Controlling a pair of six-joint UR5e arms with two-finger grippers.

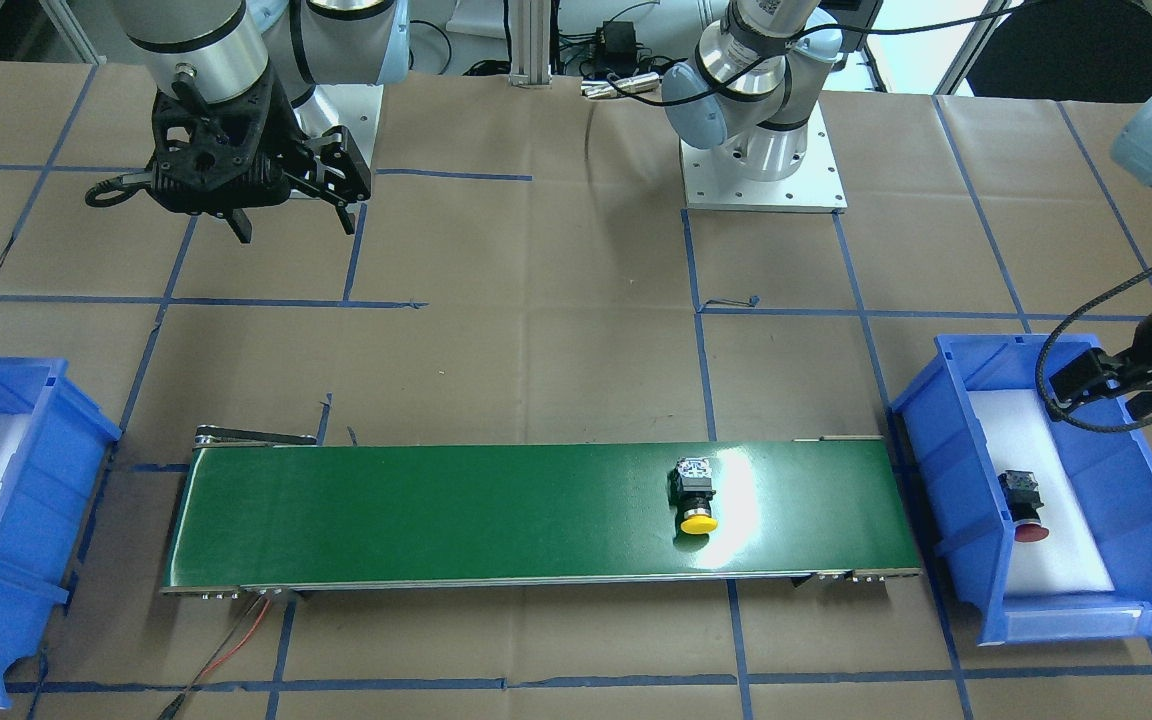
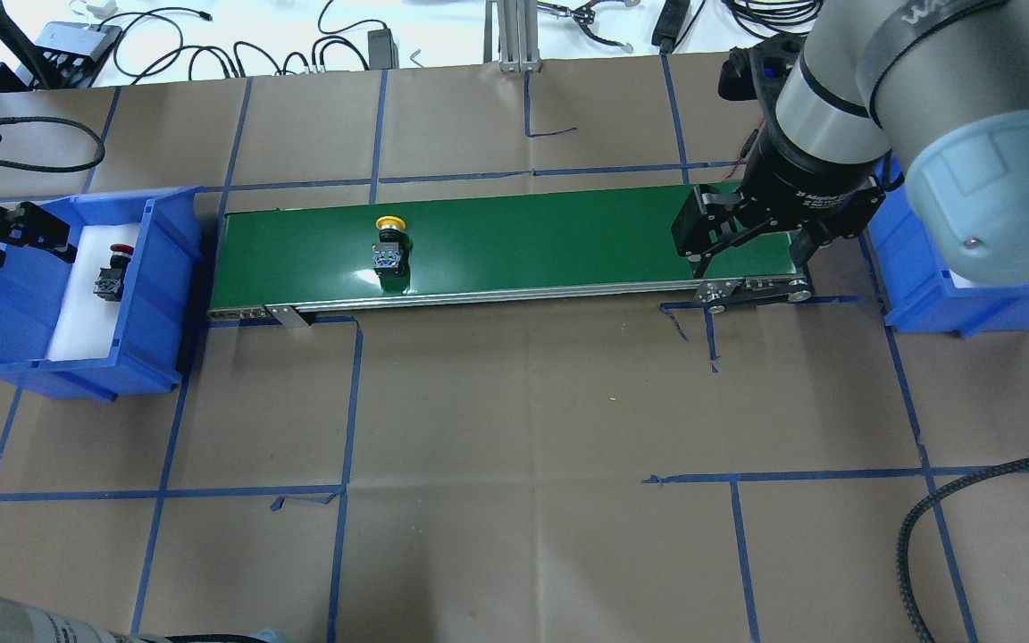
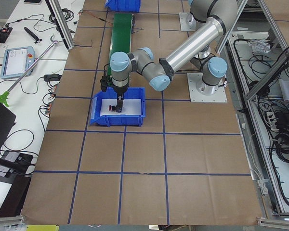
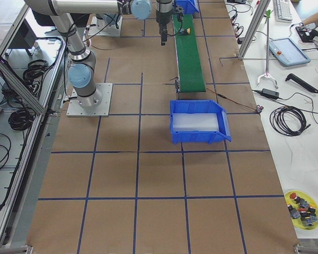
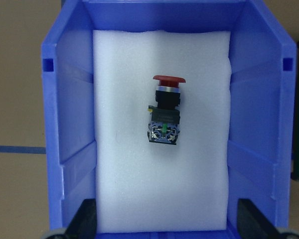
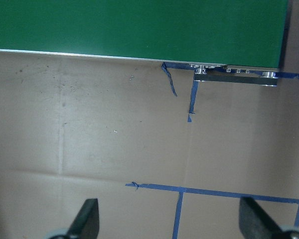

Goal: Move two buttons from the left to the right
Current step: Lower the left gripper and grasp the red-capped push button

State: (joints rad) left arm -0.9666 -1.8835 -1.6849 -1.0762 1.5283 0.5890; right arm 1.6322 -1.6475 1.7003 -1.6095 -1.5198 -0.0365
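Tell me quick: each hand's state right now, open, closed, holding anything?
Left hand: open, empty, above the red button in the blue bin.
Right hand: open, empty, above the table near the green conveyor belt.

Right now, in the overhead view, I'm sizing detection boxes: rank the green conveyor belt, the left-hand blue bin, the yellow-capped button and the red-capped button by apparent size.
1. green conveyor belt
2. blue bin
3. yellow-capped button and red-capped button: these look about alike, so I won't rank them.
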